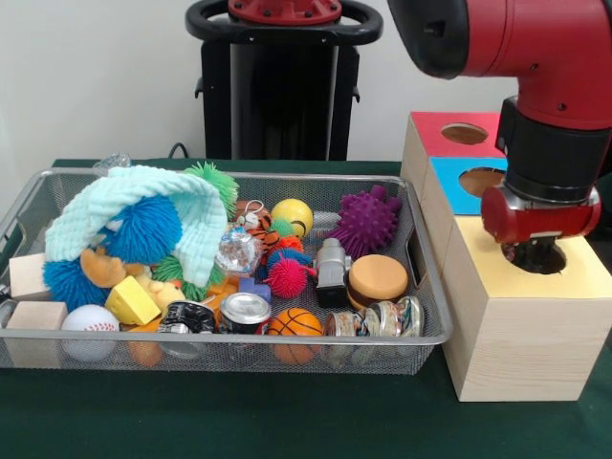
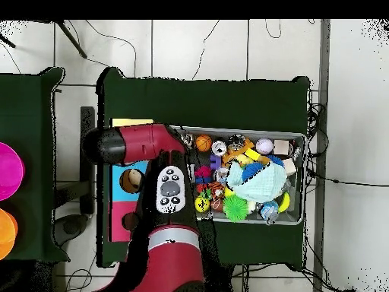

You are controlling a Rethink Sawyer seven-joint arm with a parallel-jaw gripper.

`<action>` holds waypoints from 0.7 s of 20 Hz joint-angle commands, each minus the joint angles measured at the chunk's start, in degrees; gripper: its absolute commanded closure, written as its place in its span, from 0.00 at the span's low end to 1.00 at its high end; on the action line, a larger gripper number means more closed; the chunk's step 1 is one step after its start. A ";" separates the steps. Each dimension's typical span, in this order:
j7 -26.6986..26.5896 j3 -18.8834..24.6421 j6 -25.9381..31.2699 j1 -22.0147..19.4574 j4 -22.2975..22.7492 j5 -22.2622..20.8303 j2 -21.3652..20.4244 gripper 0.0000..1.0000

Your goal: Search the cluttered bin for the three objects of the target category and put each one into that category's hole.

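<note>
No polka-dot cloth pieces show in the bin (image 1: 421,337) beside the hand (image 1: 533,251), which sits right over the yellow box's hole (image 1: 545,260), its grip unreadable, so a drop looks underway.

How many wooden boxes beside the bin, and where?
3, in a row along the bin's end: yellow-topped box nearest the camera, blue-topped box behind it, red-topped box farthest.

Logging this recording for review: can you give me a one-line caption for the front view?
Red robot hand poised over round dark hole of yellow-topped wooden box, beside silver wire-mesh bin of toys.
</note>
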 commanded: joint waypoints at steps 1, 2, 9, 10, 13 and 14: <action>5.44 0.69 -4.63 -2.36 4.12 -3.43 4.08 1.00; 5.44 0.60 -4.88 -2.38 3.94 -3.57 4.34 1.00; 4.07 1.79 -0.64 -3.11 7.17 -2.75 -0.42 1.00; 3.98 2.07 0.74 -3.05 7.96 -2.25 -1.92 1.00; 4.14 2.61 3.64 -2.72 8.80 -1.07 -4.41 1.00; 4.28 2.75 4.18 -2.61 8.87 -0.81 -4.83 1.00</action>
